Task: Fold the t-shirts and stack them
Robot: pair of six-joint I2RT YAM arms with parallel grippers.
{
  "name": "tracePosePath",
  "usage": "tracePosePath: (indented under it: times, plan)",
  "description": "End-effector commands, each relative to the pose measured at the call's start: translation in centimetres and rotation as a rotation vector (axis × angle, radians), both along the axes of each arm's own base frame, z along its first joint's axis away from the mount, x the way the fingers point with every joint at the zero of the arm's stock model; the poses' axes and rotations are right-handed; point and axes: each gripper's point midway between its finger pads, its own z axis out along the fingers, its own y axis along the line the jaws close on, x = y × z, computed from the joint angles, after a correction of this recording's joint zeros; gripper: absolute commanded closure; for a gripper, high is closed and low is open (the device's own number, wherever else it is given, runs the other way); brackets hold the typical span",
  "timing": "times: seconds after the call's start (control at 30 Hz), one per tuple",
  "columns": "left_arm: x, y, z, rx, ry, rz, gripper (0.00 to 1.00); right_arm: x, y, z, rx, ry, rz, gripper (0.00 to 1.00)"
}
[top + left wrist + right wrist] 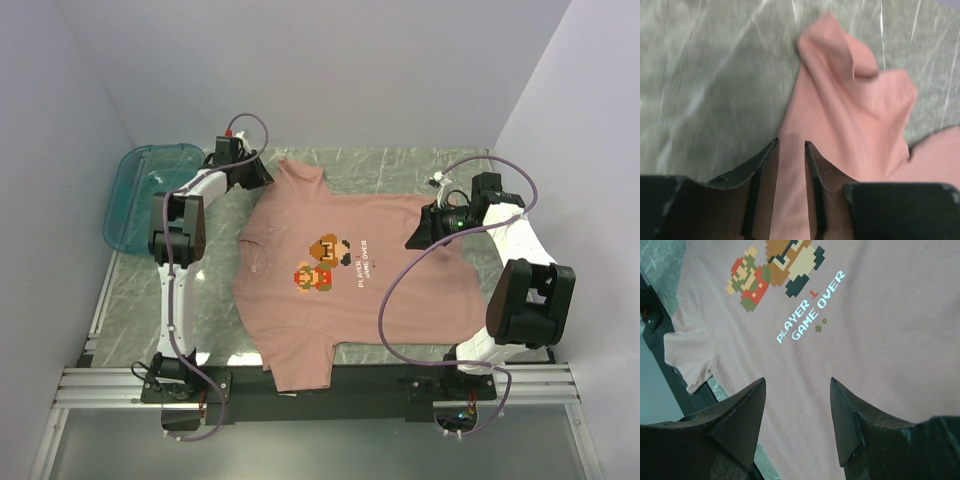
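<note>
Fold barely begun: shirt [290, 320] lies flat mid-frame; right claw [797, 382] spread above it; left claw [791, 141] nearly together over upper-left sleeve [298, 175], grip unclear; next, pinch edges

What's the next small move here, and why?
Probably lower the left tool and pinch the sleeve under it: the shirt lies flat, unfolded, print up, and the right tool hangs open over it.
</note>
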Motion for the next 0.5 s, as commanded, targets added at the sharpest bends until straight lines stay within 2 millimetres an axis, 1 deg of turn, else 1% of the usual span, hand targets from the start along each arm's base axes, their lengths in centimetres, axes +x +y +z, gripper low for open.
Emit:
tracePosePath:
  times: [0.0, 0.03, 0.07, 0.1, 0.13, 0.23, 0.3, 0.33, 0.37, 0.4, 0.47]
  plan:
    - [-1.6, 0.3, 4.8, 0.054, -0.081, -0.013, 0.68, 0.9, -0.3, 1.0, 0.000, -0.033, -0.001, 0.39]
    - [-2.7, 0.3, 3.6, 0.070, -0.056, -0.019, 0.68, 0.9, -0.3, 1.0, -0.001, -0.035, -0.002, 0.39]
    - [-3.1, 0.4, 4.3, 0.075, -0.067, -0.019, 0.68, 0.9, -0.3, 1.1, 0.000, -0.039, -0.004, 0.39]
    - [-3.5, 0.5, 4.0, 0.080, -0.056, -0.017, 0.69, 0.9, -0.4, 1.1, 0.000, -0.039, -0.006, 0.39]
    - [-4.5, 0.7, 3.2, 0.093, -0.018, -0.016, 0.70, 0.8, -0.3, 1.2, 0.002, -0.038, -0.006, 0.39]
    - [-5.4, 1.0, 3.3, 0.114, -0.016, -0.013, 0.71, 0.9, -0.5, 1.3, 0.002, -0.041, -0.015, 0.39]
    - [-6.2, 1.3, 4.1, 0.118, -0.052, -0.006, 0.70, 0.9, -0.6, 1.4, 0.006, -0.044, -0.017, 0.39]
    - [-6.7, 1.3, 4.1, 0.118, -0.057, -0.010, 0.70, 0.8, -0.7, 1.4, 0.007, -0.043, -0.020, 0.39]
    - [-6.7, 1.1, 5.6, 0.108, -0.092, -0.021, 0.70, 0.9, -0.8, 1.4, 0.009, -0.043, -0.022, 0.39]
    - [-6.7, 0.9, 6.3, 0.101, -0.111, -0.035, 0.70, 0.8, -0.8, 1.5, 0.011, -0.045, -0.024, 0.39]
    - [-7.3, -0.1, 7.2, 0.067, -0.124, -0.083, 0.70, 0.8, -0.9, 1.5, 0.010, -0.042, -0.025, 0.39]
